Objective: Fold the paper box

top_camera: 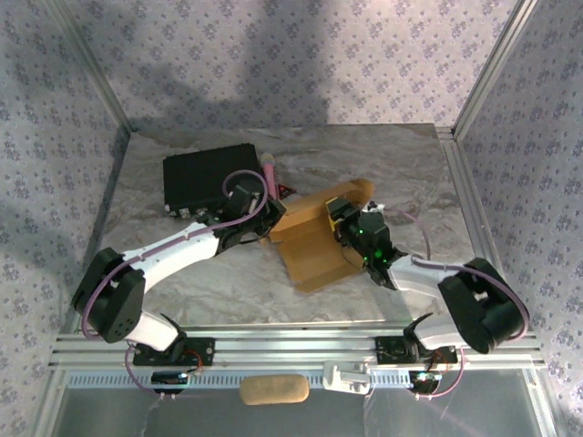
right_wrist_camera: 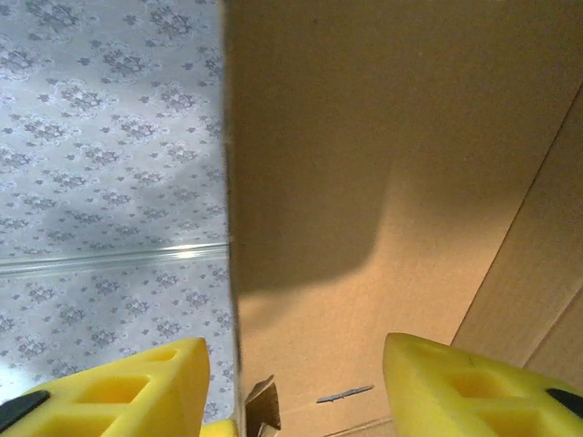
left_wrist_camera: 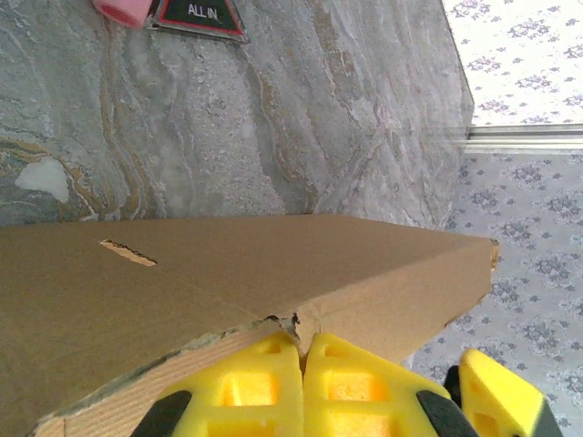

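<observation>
L gripper (left_wrist_camera: 302, 344) pinched shut on paper box (top_camera: 314, 244) edge at its tips; R gripper (right_wrist_camera: 296, 360) fingers apart, box wall between them. Mid-fold, I'd say. Next, R must close on that wall & fold it.

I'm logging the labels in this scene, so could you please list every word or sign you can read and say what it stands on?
"ALL IN": white letters on the black, red-edged triangular card next to the pink microphone.
Cardboard box: no print visible.
Black case: any marking is too small to read.
</observation>
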You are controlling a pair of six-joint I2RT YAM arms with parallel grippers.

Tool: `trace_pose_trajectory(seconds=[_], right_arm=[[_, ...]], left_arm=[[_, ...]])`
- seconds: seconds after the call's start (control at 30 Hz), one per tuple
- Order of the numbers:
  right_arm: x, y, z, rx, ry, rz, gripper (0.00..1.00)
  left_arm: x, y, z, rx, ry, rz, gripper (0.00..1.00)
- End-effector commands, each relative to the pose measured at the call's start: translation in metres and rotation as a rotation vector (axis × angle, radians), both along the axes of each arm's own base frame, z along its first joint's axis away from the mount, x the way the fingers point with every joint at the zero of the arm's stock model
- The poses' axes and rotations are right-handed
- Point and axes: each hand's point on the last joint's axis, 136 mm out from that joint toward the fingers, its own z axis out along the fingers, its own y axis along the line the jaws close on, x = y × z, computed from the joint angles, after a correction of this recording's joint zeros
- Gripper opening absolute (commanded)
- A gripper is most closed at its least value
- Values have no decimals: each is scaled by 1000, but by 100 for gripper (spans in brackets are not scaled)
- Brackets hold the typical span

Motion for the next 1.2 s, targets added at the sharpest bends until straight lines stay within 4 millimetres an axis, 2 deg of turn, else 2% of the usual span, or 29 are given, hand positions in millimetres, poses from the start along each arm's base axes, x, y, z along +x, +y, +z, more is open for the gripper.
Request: trace_pose_trajectory(seconds=[0.0, 0.23, 0.4, 0.47, 0.57, 0.63, 0.67, 0.7, 0.8, 0.9, 1.07, 1.17], right_arm=[[16, 11, 27, 89, -72, -16, 50], [31, 20, 35, 123, -101, -10, 45], [38, 33, 29, 126, -82, 24, 42], [42, 35, 23, 133, -73, 26, 37], [45, 36, 17, 153, -66, 19, 23], [45, 34, 14, 156, -58, 3, 9], [45, 33, 13, 154, -53, -7, 2], [44, 31, 12, 151, -44, -17, 0], [44, 26, 10, 150, -7, -34, 0], [46, 24, 12, 158, 39, -23, 0], [41, 15, 26, 204, 76, -64, 0], [36, 4, 37, 212, 114, -101, 0]], left_arm=[[-3, 6, 2, -12, 6, 6, 0], [-3, 7, 0, -14, 11, 2, 0], [-2, 8, -2, -14, 11, 4, 0], [-1, 8, -3, -14, 11, 3, 0], [-1, 6, -4, -17, 9, -6, 0], [0, 6, -2, -17, 3, -15, 1], [1, 6, 0, -15, -6, -22, 7], [0, 7, 2, -7, -16, -29, 16], [-6, 19, 18, 29, -76, -29, 41], [-18, 42, 27, 73, -123, -4, 58], [-32, 73, 30, 74, -178, 7, 61], [-37, 83, 16, 70, -170, -14, 55]])
